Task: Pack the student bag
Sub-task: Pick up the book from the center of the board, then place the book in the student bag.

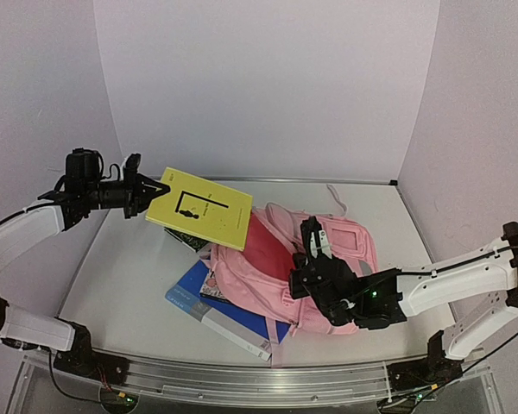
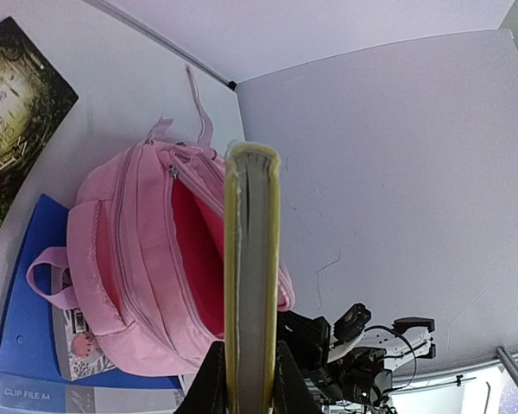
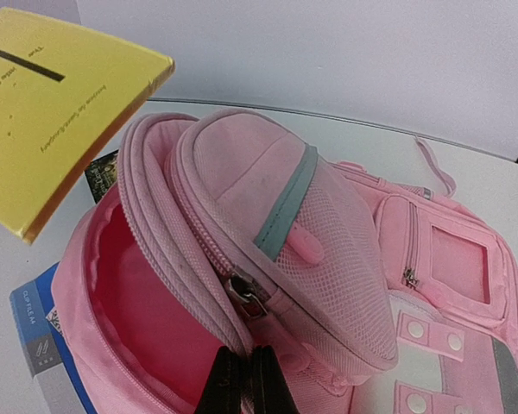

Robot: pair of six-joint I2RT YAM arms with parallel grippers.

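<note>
Top external: at 9 o'clock the left pincer point(image 1: 145, 197) clamps a yellow book point(image 1: 203, 210) aloft. Mid-worktop point(image 1: 129, 276) the bag point(image 1: 250, 280) lies open, flap pinched in the closed right pincer point(image 1: 309, 235). Nothing looks packed yet; a file point(image 1: 233, 328) waits underneath.

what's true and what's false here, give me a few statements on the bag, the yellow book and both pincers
1. The left pincer holds the yellow book in the air. True.
2. The student bag has its main compartment zipped shut. False: it gapes open, with the lining showing.
3. The right pincer is open and clear of the bag. False: it is shut on the bag's edge beside the zip.
4. A blue clip file lies partly under the bag. True.
</note>
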